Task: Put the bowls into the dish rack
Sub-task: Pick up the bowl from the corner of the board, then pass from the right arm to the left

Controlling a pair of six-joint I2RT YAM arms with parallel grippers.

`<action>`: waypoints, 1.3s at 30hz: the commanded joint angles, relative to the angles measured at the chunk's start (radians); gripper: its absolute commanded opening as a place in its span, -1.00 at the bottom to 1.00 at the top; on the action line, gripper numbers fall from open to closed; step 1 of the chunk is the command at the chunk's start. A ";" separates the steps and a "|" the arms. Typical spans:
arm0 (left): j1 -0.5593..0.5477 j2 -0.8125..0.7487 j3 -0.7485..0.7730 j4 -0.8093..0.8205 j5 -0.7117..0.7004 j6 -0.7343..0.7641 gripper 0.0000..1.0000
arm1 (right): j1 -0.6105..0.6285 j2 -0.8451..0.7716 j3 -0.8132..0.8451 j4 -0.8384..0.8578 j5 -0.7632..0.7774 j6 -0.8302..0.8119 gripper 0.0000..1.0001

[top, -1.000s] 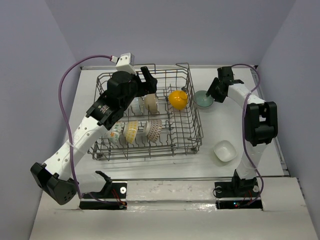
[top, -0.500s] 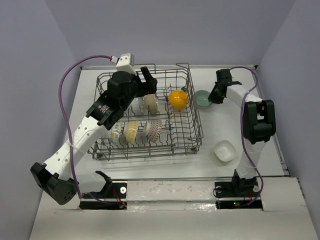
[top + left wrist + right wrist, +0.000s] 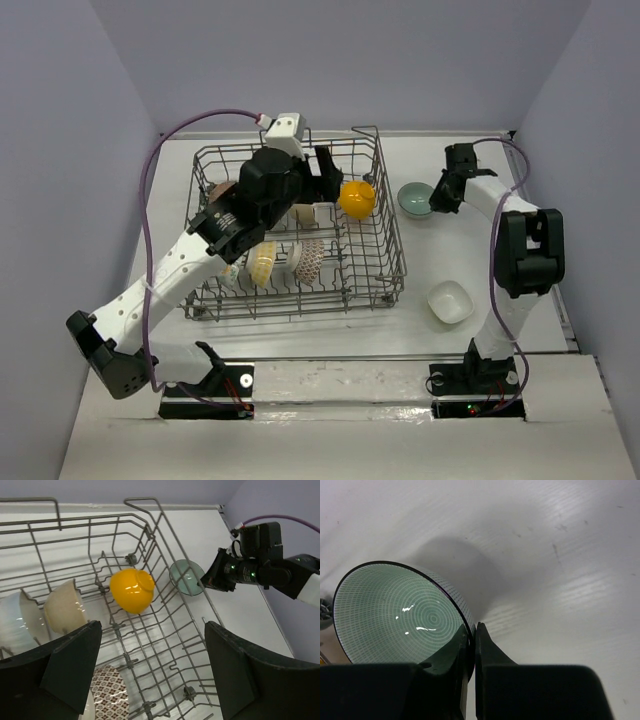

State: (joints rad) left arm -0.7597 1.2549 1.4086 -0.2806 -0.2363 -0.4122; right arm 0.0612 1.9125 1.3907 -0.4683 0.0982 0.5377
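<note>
From above, the dish rack fills the middle of the frame. The left gripper hangs over its upper part, jaws spread wide and empty. An orange bowl sits inside the rack by its right wall, and a patterned bowl stands lower down among the tines. Right of the rack, on the table, the right gripper is clamped on a green bowl. A white square bowl lies at the lower right.

The left wrist view shows the orange bowl at centre, a cream bowl to the left, and the green bowl outside the wires.

In the right wrist view, both fingers pinch the green bowl's rim at the lower centre.
</note>
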 commanded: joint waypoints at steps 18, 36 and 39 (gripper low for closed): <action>-0.389 0.238 0.527 -0.272 -0.290 0.406 0.85 | -0.011 -0.497 0.416 -0.611 -0.064 -0.168 -0.98; -0.681 0.581 0.722 -0.256 -0.564 0.746 0.87 | 0.054 -0.578 0.403 -0.698 -0.046 -0.177 -0.98; -0.696 0.635 0.745 -0.233 -0.580 0.799 0.87 | 0.077 -0.583 0.389 -0.701 -0.049 -0.179 -0.98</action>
State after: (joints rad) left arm -1.4467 1.8725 2.0972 -0.5705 -0.7612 0.2871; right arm 0.1173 1.3819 1.7821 -1.2064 0.0601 0.3683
